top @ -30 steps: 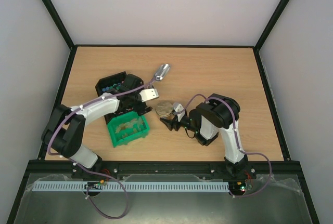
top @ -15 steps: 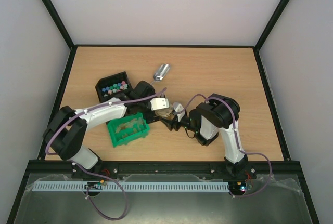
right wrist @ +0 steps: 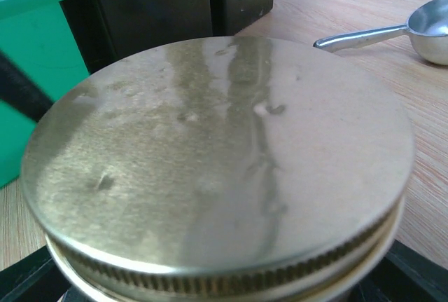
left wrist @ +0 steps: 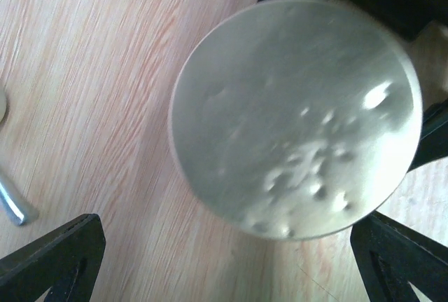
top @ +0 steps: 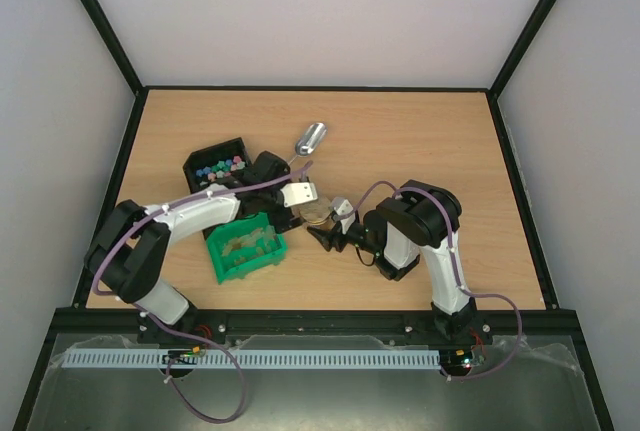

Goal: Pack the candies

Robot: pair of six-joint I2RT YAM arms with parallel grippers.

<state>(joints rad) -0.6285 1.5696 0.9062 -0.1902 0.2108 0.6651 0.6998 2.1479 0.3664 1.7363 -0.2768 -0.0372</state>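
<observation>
Two bins stand at the left of the wooden desk (top: 420, 131). The black plastic bin (top: 214, 149), farther back, holds the bright blue, pink and green candies (top: 220, 167). The green plastic basket (top: 250, 267), nearer and just beside it, holds the pale yellowish candies (top: 245, 244).

The white left arm (top: 200, 213) reaches across them toward the middle. The left jaws hang wide apart above a round jar capped with a pale gold metal lid (top: 318, 213). Seen from the left wrist, the lid (left wrist: 294, 116) lies below and between the two black tips.

Behind the jar and apart from it, a shiny metal scoop (top: 312, 137) lies on the bare wood, its bowl pointing away from the arms.

The right arm (top: 425, 226) is folded low at the right. The right jaws are clamped on the jar just under the lid's ribbed edge (right wrist: 224, 274). Whether any candies are inside the jar cannot be told, since the lid covers it.
</observation>
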